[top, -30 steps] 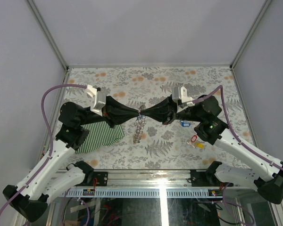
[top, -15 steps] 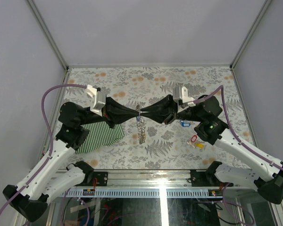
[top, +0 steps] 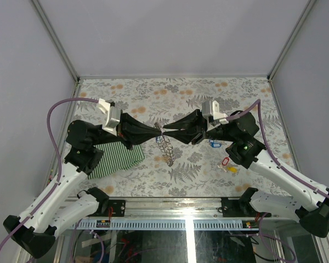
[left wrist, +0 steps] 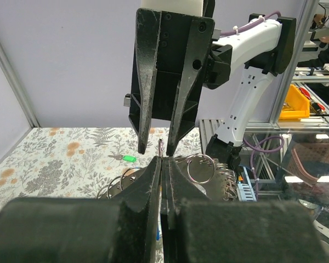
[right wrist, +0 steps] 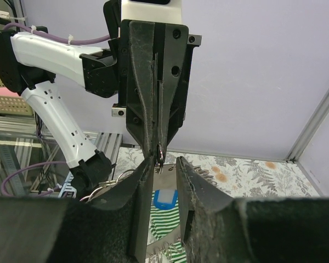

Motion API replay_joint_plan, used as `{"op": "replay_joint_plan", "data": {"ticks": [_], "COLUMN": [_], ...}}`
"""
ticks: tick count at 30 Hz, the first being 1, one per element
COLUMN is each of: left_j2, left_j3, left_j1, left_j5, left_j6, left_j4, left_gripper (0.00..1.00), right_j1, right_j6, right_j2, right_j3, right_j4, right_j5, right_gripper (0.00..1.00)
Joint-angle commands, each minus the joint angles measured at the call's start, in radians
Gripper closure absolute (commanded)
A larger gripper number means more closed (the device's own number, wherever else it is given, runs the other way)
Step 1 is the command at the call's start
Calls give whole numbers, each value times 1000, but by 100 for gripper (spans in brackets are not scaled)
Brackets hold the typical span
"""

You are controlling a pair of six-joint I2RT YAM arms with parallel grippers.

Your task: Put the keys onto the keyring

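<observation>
**Left arm has the keyring, right one's let go**

From the top camera the two grippers meet nose to nose over the middle of the table, and the keyring (top: 165, 147) dangles from where they meet, its low end well above the flowery tablecloth (top: 153, 98). You can't really read the fingers from up there.

The wrist cams sort it out. The right wrist view shows the left gripper (right wrist: 156, 150) pressed together on a thin bit of the ring's wire. The left wrist view shows the right gripper (left wrist: 157, 149) with its fingers apart, straddling that spot without pinching anything.

The loose keys (top: 225, 161) sit on the cloth by the right arm (blue, red and yellow up top; a green one only shows in the left wrist view). A striped cloth (top: 118, 156) lies under the left arm.

Versus half a second ago: the right fingers looked together, now they're spread, and the ring's tail has swung a bit to the right.
</observation>
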Motion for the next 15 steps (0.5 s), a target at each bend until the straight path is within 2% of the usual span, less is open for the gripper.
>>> {"op": "replay_joint_plan", "data": {"ticks": [1,15], "left_j2": [-12,-13], "left_j3": [16,16], "left_j1": [0,-1], "left_j5": [15,22], "left_j6": [-12,-11], "left_j4": [78,81], "left_gripper": [100,100], "right_j1": [10,10], "right_j6": [18,41], "right_j2": [-2,30], "right_j3": [20,29], "right_j4": [76,92], "right_j5": [-13,-40], "right_gripper": [72,78]}}
